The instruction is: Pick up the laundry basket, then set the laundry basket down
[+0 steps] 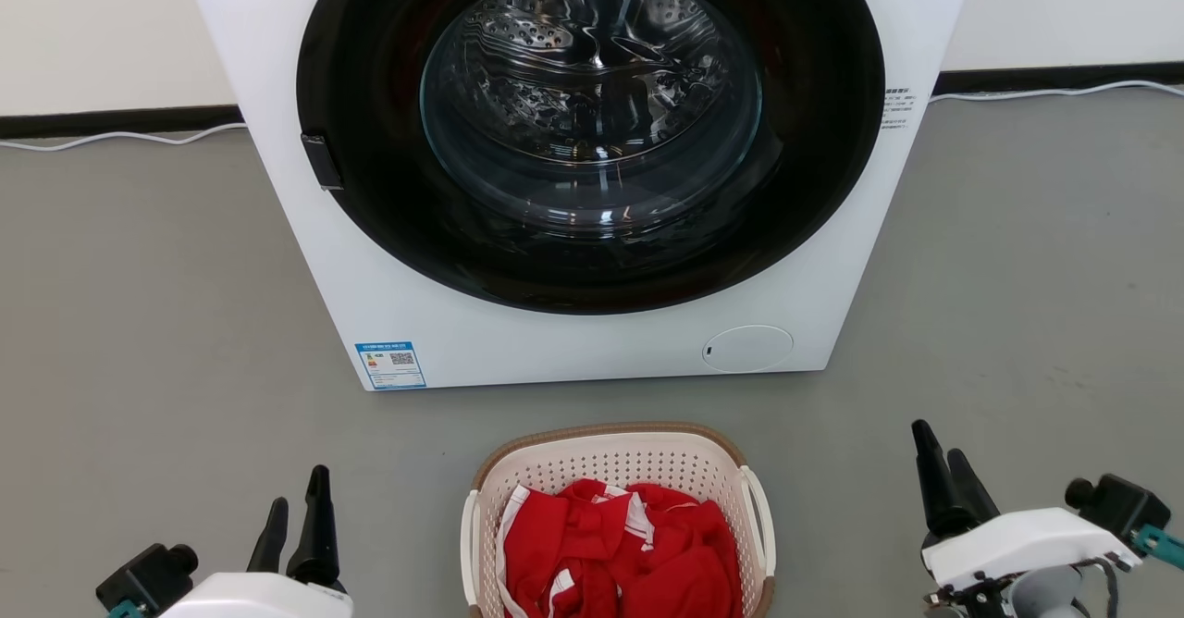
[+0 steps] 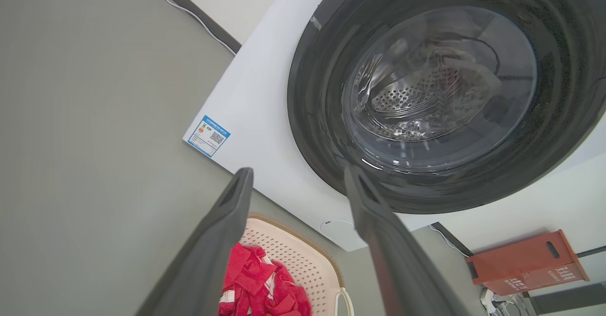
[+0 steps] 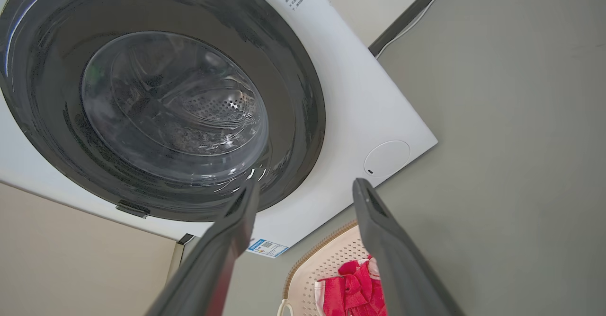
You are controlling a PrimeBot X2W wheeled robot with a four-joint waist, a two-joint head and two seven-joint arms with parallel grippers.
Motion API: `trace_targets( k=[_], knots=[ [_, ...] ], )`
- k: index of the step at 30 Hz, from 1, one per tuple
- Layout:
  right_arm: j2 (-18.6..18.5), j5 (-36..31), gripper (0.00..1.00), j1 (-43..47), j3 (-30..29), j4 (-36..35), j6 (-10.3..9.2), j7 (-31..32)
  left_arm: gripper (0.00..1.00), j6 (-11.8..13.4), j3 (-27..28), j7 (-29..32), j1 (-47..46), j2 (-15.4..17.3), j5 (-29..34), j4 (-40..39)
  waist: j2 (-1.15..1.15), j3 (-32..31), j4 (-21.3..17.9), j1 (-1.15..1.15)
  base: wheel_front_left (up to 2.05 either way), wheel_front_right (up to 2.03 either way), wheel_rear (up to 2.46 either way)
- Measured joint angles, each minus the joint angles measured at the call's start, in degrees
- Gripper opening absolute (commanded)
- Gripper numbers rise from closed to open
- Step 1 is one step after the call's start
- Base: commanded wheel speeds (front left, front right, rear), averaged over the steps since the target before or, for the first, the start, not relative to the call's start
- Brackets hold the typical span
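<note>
Both spread-fingered and empty, my left hand [image 1: 298,490] and right hand [image 1: 939,444] flank the small cream perforated plastic laundry basket [image 1: 610,461], equally near.

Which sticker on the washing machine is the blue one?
The label at the lower left corner of the washer, with a QR code; the other sticker, right of the door, is plain text.

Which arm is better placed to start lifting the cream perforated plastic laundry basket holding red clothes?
Left, only slightly: the open left gripper looks nearer its white side handle than the open right gripper; both flank the laundry basket, touching nothing.
</note>
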Motion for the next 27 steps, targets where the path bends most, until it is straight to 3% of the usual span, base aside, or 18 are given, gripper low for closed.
trace_targets(
  k=[6, 27],
  knots=[
    [-0.6, -6.0, 1.00, -2.2, 1.9, 1.7, 0.01, -1.6, 1.00, 0.0, -1.3, -1.2, -0.7, 0.3, 8.0, 0.0, 0.00, -0.1, -0.1, 0.00, 0.00, 0.00, 0.00],
    [-2.1, -20.1, 1.00, -5.9, 6.4, 6.4, 0.01, -4.9, 1.00, 0.9, -4.5, -5.0, -2.3, 1.3, 24.5, 0.9, 0.00, -0.1, -0.3, 0.00, 0.00, 0.00, 0.00]
  ],
)
